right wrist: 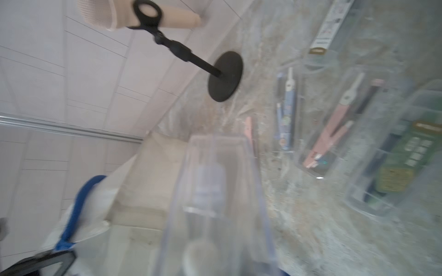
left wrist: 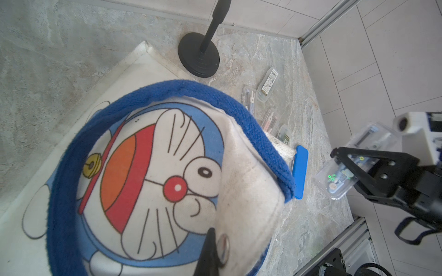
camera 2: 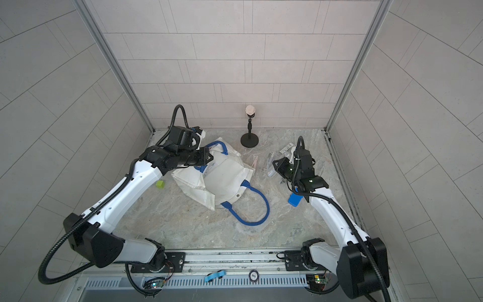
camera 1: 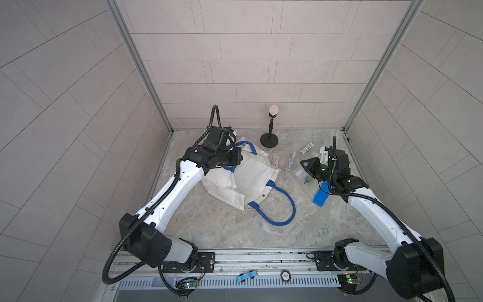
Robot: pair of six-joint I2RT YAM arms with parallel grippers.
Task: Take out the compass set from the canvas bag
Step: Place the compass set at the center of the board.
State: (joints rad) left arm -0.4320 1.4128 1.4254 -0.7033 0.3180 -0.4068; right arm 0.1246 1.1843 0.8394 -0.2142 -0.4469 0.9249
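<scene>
The white canvas bag (camera 1: pixel 251 177) (camera 2: pixel 222 180) lies crumpled at the table's middle, one blue handle (camera 1: pixel 283 206) spread toward the front. In the left wrist view its cat print (left wrist: pixel 153 172) faces up. My left gripper (camera 1: pixel 236 159) (left wrist: pixel 216 241) is shut on the bag's rim beside the metal snap (left wrist: pixel 223 246), holding that edge up. To the right of the bag, my right gripper (camera 1: pixel 305 168) (left wrist: pixel 346 165) is shut on a compass set in a clear plastic case (left wrist: pixel 334 181) (right wrist: pixel 215 186), held above the table.
Several more clear cases (camera 1: pixel 291 159) (right wrist: pixel 334 124) lie on the table between the bag and my right gripper. A blue case (camera 1: pixel 322 197) sits below the right wrist. A black microphone stand (camera 1: pixel 269 140) stands at the back. A green cube (camera 2: pixel 160 184) lies by the left arm.
</scene>
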